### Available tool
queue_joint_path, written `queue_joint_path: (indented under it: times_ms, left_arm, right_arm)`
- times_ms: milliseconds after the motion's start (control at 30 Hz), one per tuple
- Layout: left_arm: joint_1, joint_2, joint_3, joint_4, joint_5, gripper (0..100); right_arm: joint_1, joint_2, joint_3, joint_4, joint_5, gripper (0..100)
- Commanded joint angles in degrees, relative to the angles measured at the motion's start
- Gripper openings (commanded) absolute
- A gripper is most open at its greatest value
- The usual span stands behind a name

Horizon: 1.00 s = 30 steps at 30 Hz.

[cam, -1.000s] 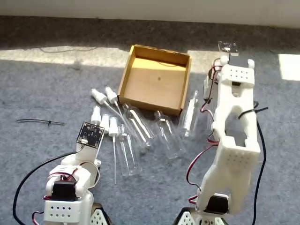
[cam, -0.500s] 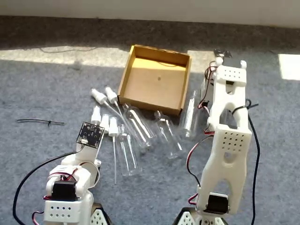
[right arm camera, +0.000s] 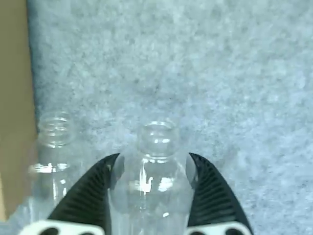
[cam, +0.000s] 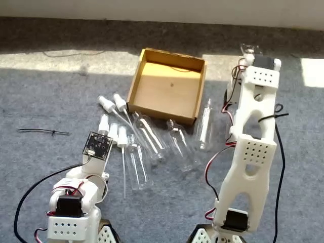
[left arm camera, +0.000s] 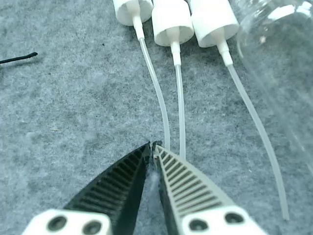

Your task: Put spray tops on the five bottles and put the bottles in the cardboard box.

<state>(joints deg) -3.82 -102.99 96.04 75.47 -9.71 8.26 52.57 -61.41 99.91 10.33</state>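
The right pincer [right arm camera: 152, 161] grasps a smooth clear bottle [right arm camera: 155, 183], which may slip free; the left pincer [left arm camera: 152, 147] is clenched, empty.

The bottle [right arm camera: 155, 183] in the right gripper [right arm camera: 154, 159] runs off the edge, base cut. From above, the arm [cam: 253, 147] covers that gripper. Left wrist view clips the spray tops [left arm camera: 171, 22].
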Motion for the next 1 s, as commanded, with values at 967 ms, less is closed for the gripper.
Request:
queue_joint_path:
  times_ms: [967]
  left_arm:
    - [-16.0,73.8,-78.3,11.7,-9.8,13]
  right_arm:
    - [0.0,-70.1,70.9,-16.5,10.3,0.4]
